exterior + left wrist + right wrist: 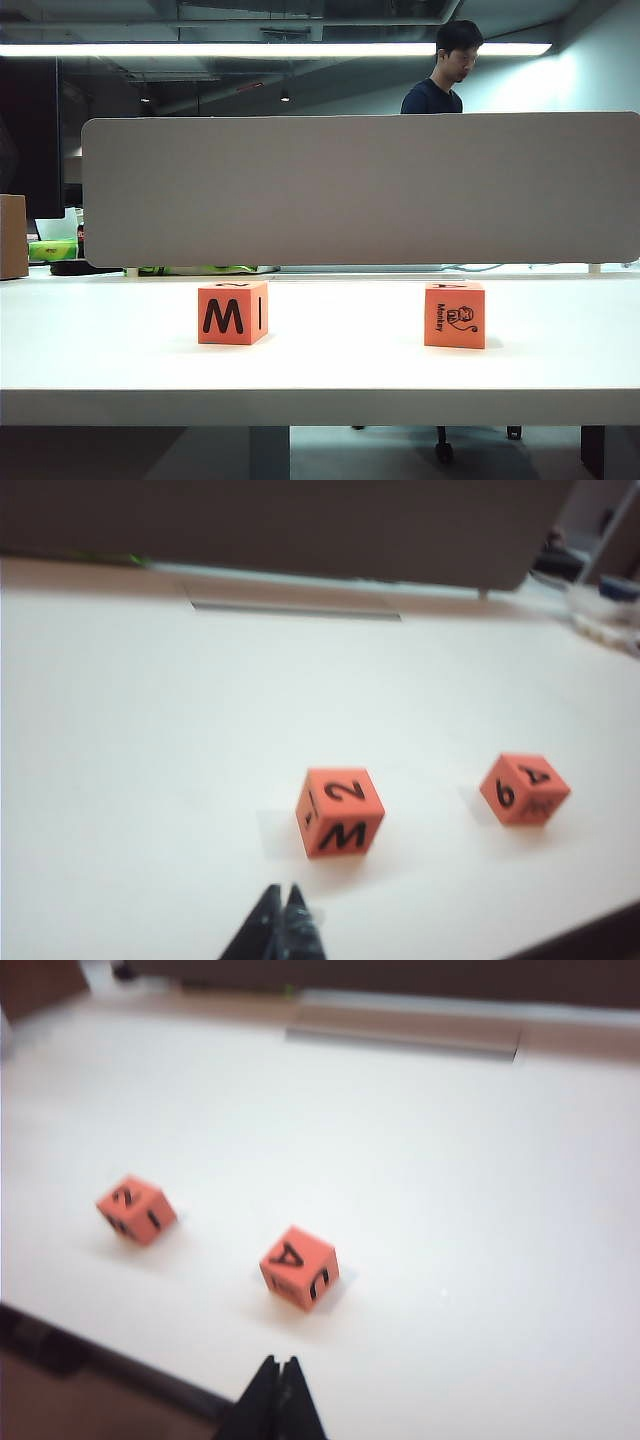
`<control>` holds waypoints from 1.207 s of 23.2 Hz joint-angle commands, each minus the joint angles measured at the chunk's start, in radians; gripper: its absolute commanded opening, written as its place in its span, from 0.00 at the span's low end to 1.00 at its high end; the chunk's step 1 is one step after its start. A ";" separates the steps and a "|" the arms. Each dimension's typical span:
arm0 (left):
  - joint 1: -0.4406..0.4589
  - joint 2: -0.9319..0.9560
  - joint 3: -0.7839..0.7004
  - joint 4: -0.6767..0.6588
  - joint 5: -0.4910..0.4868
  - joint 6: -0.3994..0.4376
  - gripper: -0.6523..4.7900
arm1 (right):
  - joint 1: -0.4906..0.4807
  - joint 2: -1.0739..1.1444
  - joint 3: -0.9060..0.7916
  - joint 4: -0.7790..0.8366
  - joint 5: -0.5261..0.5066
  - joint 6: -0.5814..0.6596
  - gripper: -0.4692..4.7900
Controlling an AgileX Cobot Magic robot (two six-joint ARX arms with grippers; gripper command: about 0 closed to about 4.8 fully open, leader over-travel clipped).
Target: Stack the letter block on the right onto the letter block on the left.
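**Both grippers closed above the table, blocks apart**

My left gripper is pressed together, empty, hovering near the orange foam cube marked M. My right gripper is likewise closed on nothing, near the orange foam cube marked A. Both cubes rest well apart on the white tabletop.

A grey divider panel stands behind the white table; a man behind it.

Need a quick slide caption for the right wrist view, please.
Right gripper, shut and empty, hangs above the white table short of the right block; left block beyond.
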 commanded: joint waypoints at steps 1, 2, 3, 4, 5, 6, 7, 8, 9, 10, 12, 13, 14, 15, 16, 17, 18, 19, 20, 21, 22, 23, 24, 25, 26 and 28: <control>-0.001 0.082 0.011 0.011 0.034 0.086 0.11 | 0.015 0.177 0.122 -0.113 -0.008 -0.084 0.12; -0.001 0.107 0.021 0.012 0.042 0.106 0.11 | 0.034 0.233 0.162 -0.130 -0.006 -0.099 0.13; -0.001 0.139 0.045 0.013 0.050 0.137 0.11 | 0.076 0.329 0.215 -0.132 -0.006 -0.101 0.14; -0.001 0.158 0.064 0.013 0.057 0.150 0.11 | 0.107 0.391 0.246 -0.133 -0.003 -0.100 0.15; -0.001 0.181 0.092 0.013 0.081 0.164 0.11 | 0.156 0.481 0.289 -0.132 0.019 -0.100 0.22; -0.001 0.198 0.114 0.013 0.097 0.170 0.11 | 0.199 0.554 0.321 -0.134 0.053 -0.100 0.29; -0.001 0.206 0.131 0.014 0.096 0.171 0.11 | 0.259 0.652 0.361 -0.129 0.110 -0.100 0.45; -0.001 0.207 0.140 0.014 0.097 0.170 0.11 | 0.317 0.747 0.392 -0.122 0.179 -0.100 0.63; -0.002 0.206 0.139 0.018 0.109 0.170 0.11 | 0.339 0.795 0.406 -0.116 0.216 -0.100 0.71; -0.002 0.205 0.139 0.017 0.126 0.170 0.11 | 0.359 0.850 0.424 -0.114 0.263 -0.095 0.79; -0.001 0.205 0.139 0.010 0.146 0.169 0.11 | 0.403 1.001 0.479 -0.108 0.377 -0.089 0.88; -0.001 0.203 0.139 0.008 0.171 0.142 0.11 | 0.416 1.083 0.512 -0.109 0.426 -0.070 0.94; -0.001 0.202 0.139 0.008 0.190 0.126 0.11 | 0.418 1.113 0.526 -0.111 0.428 -0.058 0.98; -0.001 0.201 0.139 0.006 0.241 0.098 0.11 | 0.417 1.173 0.553 -0.107 0.428 -0.019 1.00; -0.001 0.198 0.139 0.003 0.267 0.091 0.11 | 0.417 1.195 0.563 -0.100 0.428 0.000 1.00; -0.001 0.196 0.139 0.000 0.314 0.083 0.11 | 0.417 1.228 0.578 -0.093 0.417 0.048 1.00; -0.001 0.196 0.139 -0.003 0.344 0.083 0.11 | 0.417 1.244 0.583 -0.079 0.412 0.084 1.00; -0.001 0.196 0.139 -0.004 0.374 0.083 0.11 | 0.416 1.256 0.583 -0.062 0.383 0.157 1.00; -0.001 0.196 0.139 -0.004 0.386 0.084 0.11 | 0.416 1.258 0.583 -0.053 0.353 0.200 1.00; -0.001 0.196 0.139 -0.004 0.386 0.083 0.11 | 0.416 1.261 0.583 -0.040 0.330 0.271 1.00; -0.001 0.196 0.139 -0.004 0.386 0.083 0.11 | 0.416 1.261 0.583 -0.034 0.328 0.319 1.00; -0.001 0.196 0.139 -0.004 0.386 0.083 0.11 | 0.416 1.261 0.583 -0.027 0.328 0.385 1.00; -0.001 0.196 0.139 -0.004 0.386 0.083 0.11 | 0.416 1.261 0.583 -0.024 0.328 0.421 1.00; -0.001 0.196 0.139 -0.003 0.385 0.084 0.11 | 0.416 1.261 0.583 -0.025 0.328 0.492 1.00; -0.001 0.196 0.139 -0.003 0.385 0.084 0.11 | 0.416 1.261 0.583 -0.023 0.328 0.520 1.00; -0.001 0.196 0.139 -0.003 0.385 0.084 0.11 | 0.417 1.261 0.583 -0.024 0.328 0.591 1.00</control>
